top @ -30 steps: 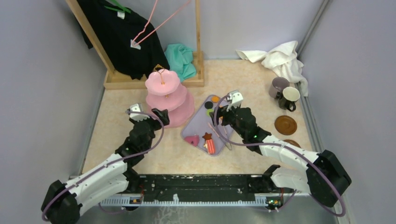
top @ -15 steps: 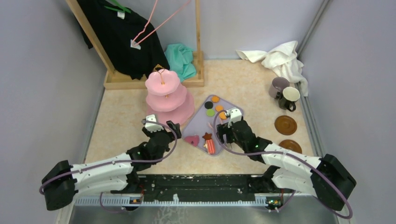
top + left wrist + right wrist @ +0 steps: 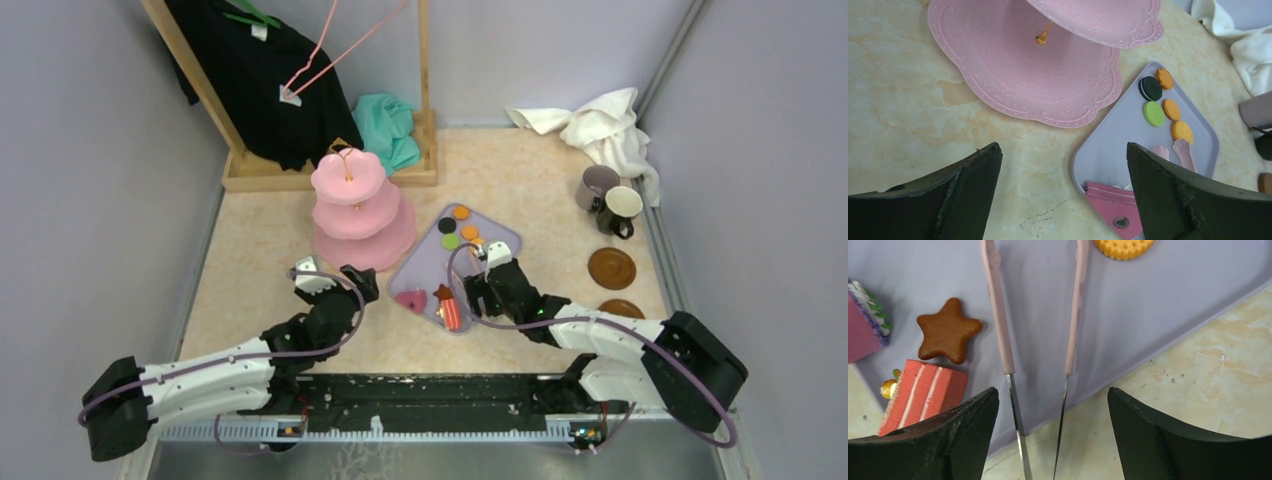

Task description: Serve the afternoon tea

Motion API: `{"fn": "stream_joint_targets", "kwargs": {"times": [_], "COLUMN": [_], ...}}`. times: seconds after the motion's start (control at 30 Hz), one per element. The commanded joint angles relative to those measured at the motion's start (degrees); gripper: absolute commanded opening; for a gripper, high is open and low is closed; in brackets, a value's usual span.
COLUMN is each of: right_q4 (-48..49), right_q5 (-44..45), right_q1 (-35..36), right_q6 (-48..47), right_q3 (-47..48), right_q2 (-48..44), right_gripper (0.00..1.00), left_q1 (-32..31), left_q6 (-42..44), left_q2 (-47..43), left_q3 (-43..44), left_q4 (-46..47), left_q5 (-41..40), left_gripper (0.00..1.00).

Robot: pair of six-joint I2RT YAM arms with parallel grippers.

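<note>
The pink three-tier stand [image 3: 360, 205] stands left of the lilac tray [image 3: 503, 240]; its bottom tier fills the top of the left wrist view [image 3: 1038, 65]. On the tray lie black [image 3: 1150, 88], green [image 3: 1154, 113] and orange [image 3: 1171, 108] rounds and a brown star [image 3: 948, 330]. The mauve mug [image 3: 597, 185], cream mug [image 3: 620, 208] and brown saucers [image 3: 611, 267] sit far right. My left gripper [image 3: 335, 280] is open and empty over bare table between stand and tray. My right gripper [image 3: 1053, 440] is open, low at the tray's near edge, with the thin pink tongs [image 3: 998, 315] lying between its jaws, untouched.
A red cake slice [image 3: 923, 395] and a pink cake slice [image 3: 1113, 205] lie on the tray's near corner. A wooden clothes rack [image 3: 330, 170] with a black shirt stands at the back left, and white cloth [image 3: 605, 125] lies at the back right. Walls close in on both sides.
My left arm has lowered and drawn back toward me, its gripper now near the tray's left corner. My right gripper has pulled back along the tray toward me and lowered over the tongs.
</note>
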Motion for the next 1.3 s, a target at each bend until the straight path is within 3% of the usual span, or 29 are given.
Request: {"fn": "stream_joint_targets", "kwargs": {"times": [0.0, 0.37, 0.93, 1.13, 1.27], "right_q4": [2.84, 4.15, -0.47, -0.45, -0.53], "right_q5": [0.94, 3.47, 12.76, 12.77, 12.39], "right_q1": [0.78, 1.92, 9.55, 10.36, 10.36], "right_q6": [-0.1, -1.79, -0.47, 0.2, 0.46], "right_q3": [2.68, 3.41, 5.01, 4.46, 4.36], "right_q2": [2.44, 5.17, 5.13, 3.89, 3.65], "right_gripper": [0.8, 0.67, 0.54, 0.38, 0.37], "left_q1": [-0.57, -0.57, -0.57, -0.57, -0.55], "left_q6": [-5.09, -11.35, -14.57, -15.69, -16.58], "left_q2": [-3.93, -6.89, -10.45, -11.09, -11.34], "left_q3": [-2.29, -3.65, -5.02, -5.34, -5.47], "left_q4": [-1.32, -5.8, -9.55, -10.58, -11.21], "left_q5": [-1.45, -3.65, -4.27, -4.31, -4.2], "left_gripper": [0.99, 0.99, 0.99, 0.99, 0.99]}}
